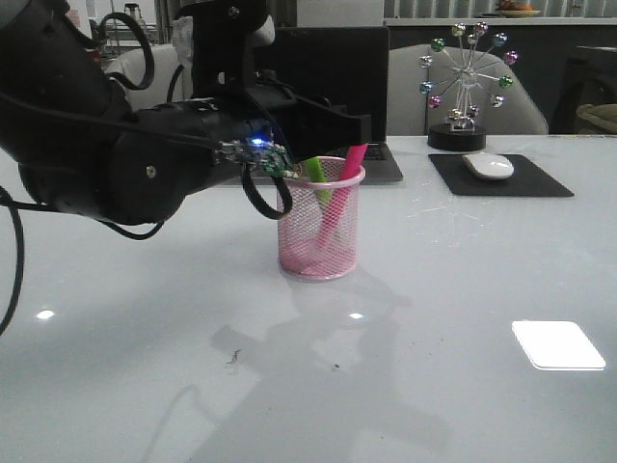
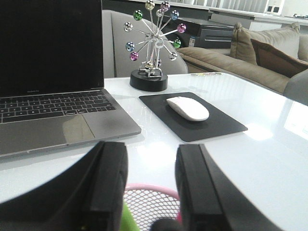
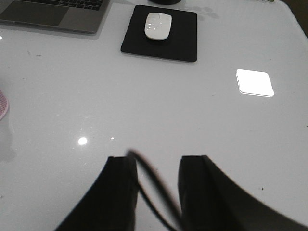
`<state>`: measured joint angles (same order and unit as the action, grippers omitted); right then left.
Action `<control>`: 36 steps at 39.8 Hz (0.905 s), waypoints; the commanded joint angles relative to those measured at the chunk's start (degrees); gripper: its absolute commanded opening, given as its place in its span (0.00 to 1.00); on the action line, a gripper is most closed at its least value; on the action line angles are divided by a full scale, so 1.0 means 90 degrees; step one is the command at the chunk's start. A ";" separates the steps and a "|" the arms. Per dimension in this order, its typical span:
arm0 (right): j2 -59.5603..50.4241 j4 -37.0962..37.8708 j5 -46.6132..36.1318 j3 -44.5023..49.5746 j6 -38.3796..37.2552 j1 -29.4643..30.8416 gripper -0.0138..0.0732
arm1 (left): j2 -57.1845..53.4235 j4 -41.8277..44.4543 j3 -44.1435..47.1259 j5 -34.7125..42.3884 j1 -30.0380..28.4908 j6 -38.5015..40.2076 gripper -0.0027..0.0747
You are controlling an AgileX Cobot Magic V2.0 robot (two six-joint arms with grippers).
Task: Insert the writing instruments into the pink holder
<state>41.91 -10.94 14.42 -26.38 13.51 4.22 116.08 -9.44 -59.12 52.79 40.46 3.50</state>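
The pink holder (image 1: 320, 227) stands upright in the middle of the white table. Both writing instruments lean inside it: the lime green marker (image 1: 317, 174) at the left of the rim, the hot pink marker (image 1: 351, 161) poking out at the right. My left gripper (image 1: 363, 126) hovers just above the rim, open and holding nothing. In the left wrist view the holder's rim (image 2: 152, 189) shows between the spread fingers of that gripper (image 2: 151, 149), with the green marker tip (image 2: 127, 219) beside one finger. My right gripper (image 3: 156, 161) is open over bare table, with only a loose cable crossing its gap.
A laptop (image 1: 333, 72) stands behind the holder. A white mouse (image 1: 488, 165) lies on a black pad (image 1: 540, 183) at the back right, next to a ferris-wheel ornament (image 1: 467, 87). A sliver of the holder (image 3: 2, 103) shows at the right wrist view's edge.
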 commanded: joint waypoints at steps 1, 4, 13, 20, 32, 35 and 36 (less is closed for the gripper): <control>-0.0048 0.0037 -0.0502 -0.0187 0.0061 0.0029 0.56 | -0.0368 0.0028 -0.0119 0.0544 0.0023 0.0077 0.48; -0.0048 0.0037 -0.0502 -0.0187 0.0061 0.0029 0.56 | -0.0461 0.0028 -0.0119 0.0510 0.0023 0.0077 0.48; -0.0048 0.0037 -0.0502 -0.0187 0.0061 0.0029 0.56 | -0.1353 0.0016 -0.0119 -0.0636 -0.0291 0.0033 0.48; -0.0048 0.0037 -0.0502 -0.0187 0.0061 0.0029 0.56 | -0.2314 0.0185 -0.0119 -0.1881 -0.0911 -0.0103 0.48; -0.0048 0.0037 -0.0502 -0.0187 0.0061 0.0029 0.56 | -0.3934 0.0293 -0.0119 -0.3775 -0.2041 -0.0486 0.48; -0.0048 0.0037 -0.0502 -0.0187 0.0061 0.0029 0.56 | -0.4309 0.0319 -0.0119 -0.4421 -0.2346 -0.0486 0.48; -0.0048 0.0037 -0.0502 -0.0187 0.0061 0.0029 0.56 | -0.4407 0.0346 -0.0119 -0.4658 -0.2470 -0.0486 0.48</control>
<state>41.91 -10.94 14.42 -26.38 13.51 4.22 81.73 -6.91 -58.77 13.38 21.16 -0.60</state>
